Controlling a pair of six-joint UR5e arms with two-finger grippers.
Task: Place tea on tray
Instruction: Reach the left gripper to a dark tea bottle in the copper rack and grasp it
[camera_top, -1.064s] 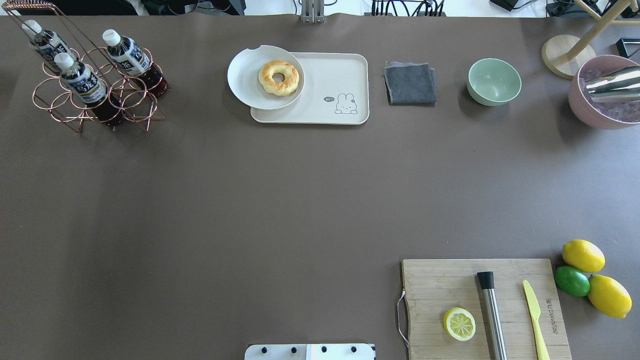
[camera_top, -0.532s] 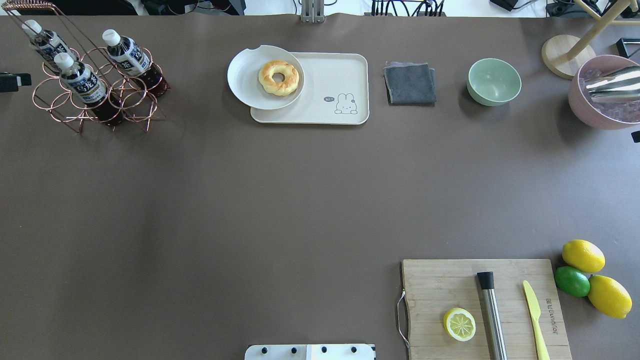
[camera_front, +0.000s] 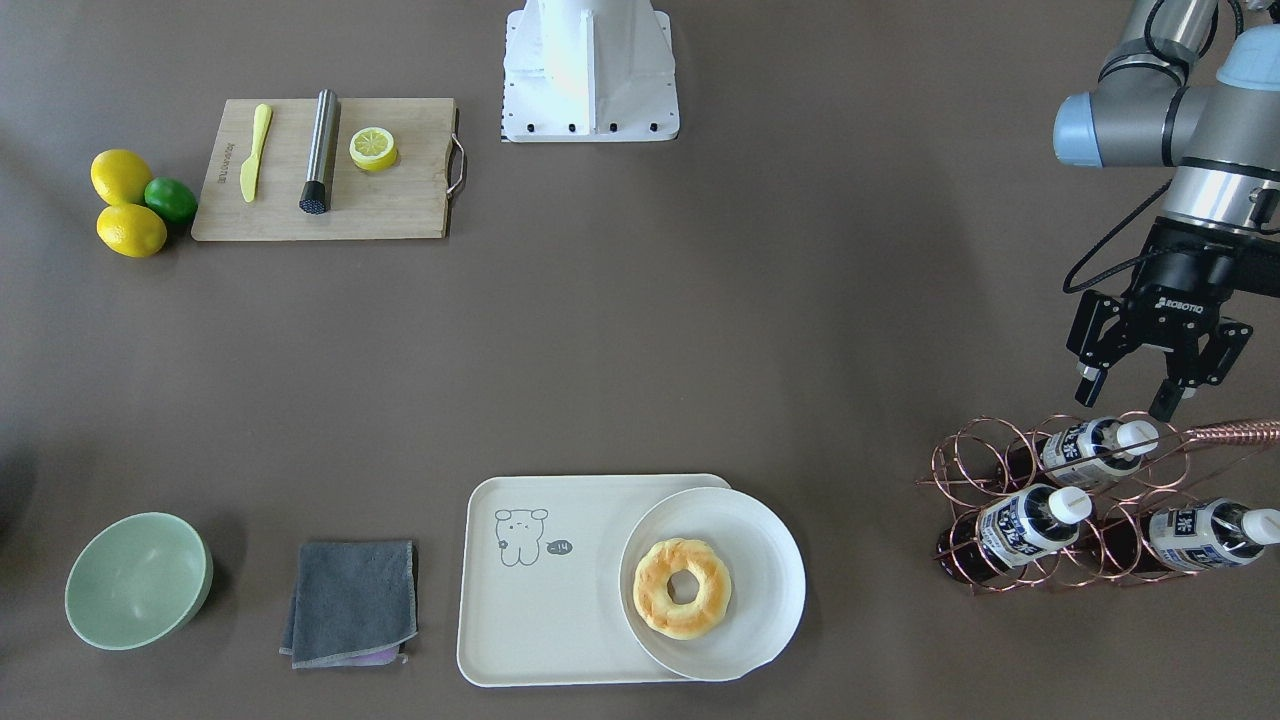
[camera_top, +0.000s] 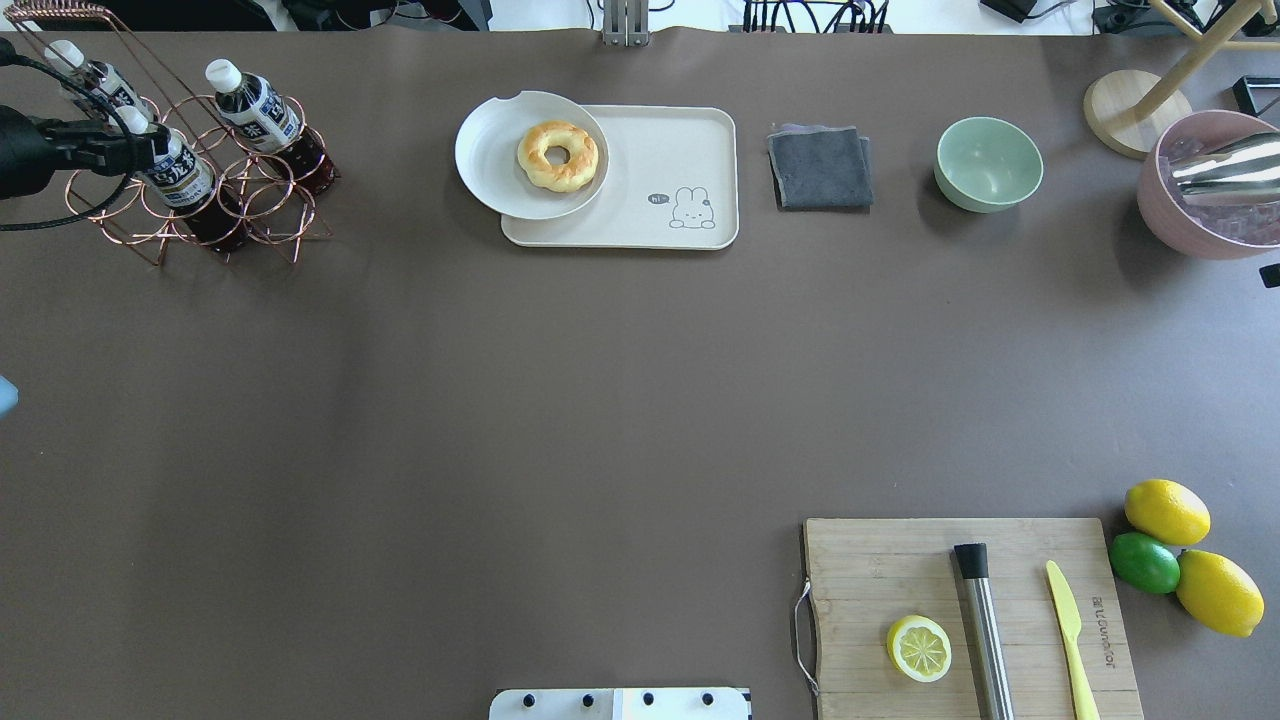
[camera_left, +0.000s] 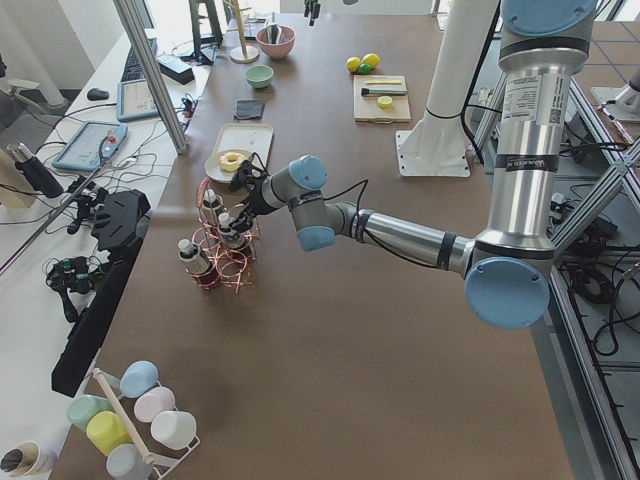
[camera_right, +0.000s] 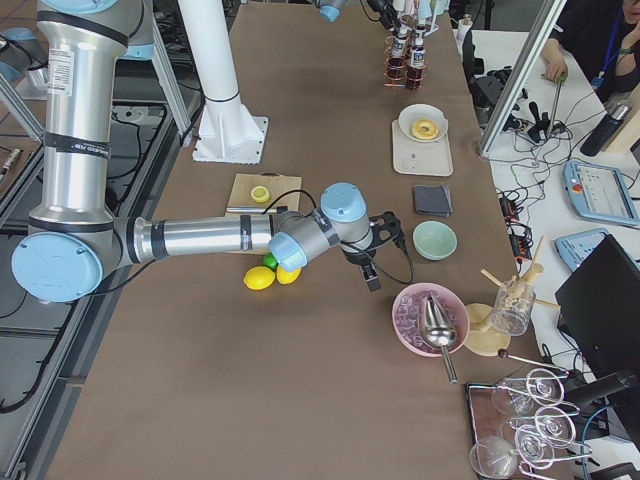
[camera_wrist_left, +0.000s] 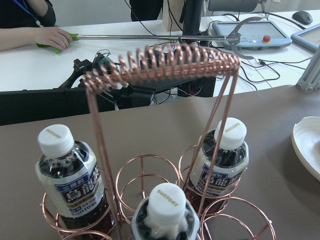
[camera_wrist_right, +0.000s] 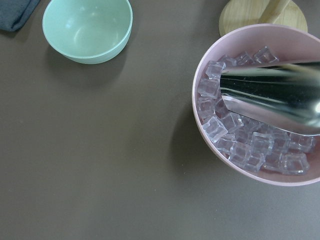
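Three tea bottles with dark liquid and white caps stand in a copper wire rack (camera_front: 975, 470) at the table's far left corner. My left gripper (camera_front: 1128, 398) hangs open just above the cap of the bottle nearest me (camera_front: 1095, 440), not touching it; that cap (camera_wrist_left: 167, 200) fills the bottom of the left wrist view. The other two bottles (camera_front: 1030, 520) (camera_front: 1205, 530) stand behind it. The cream tray (camera_front: 545, 610) with the rabbit drawing lies at the far centre. My right gripper (camera_right: 375, 258) hovers near the pink bowl; it is open.
A white plate (camera_front: 760, 560) with a doughnut overlaps the tray's end nearest the rack. Beyond the tray lie a grey cloth (camera_top: 820, 165), a green bowl (camera_top: 988, 162) and a pink ice bowl (camera_top: 1160, 200) with a scoop. A cutting board (camera_top: 870, 570), lemons and a lime sit near right.
My left arm has come in from the left edge and now reaches over the rack above the nearest bottle. Nothing on the table has moved.
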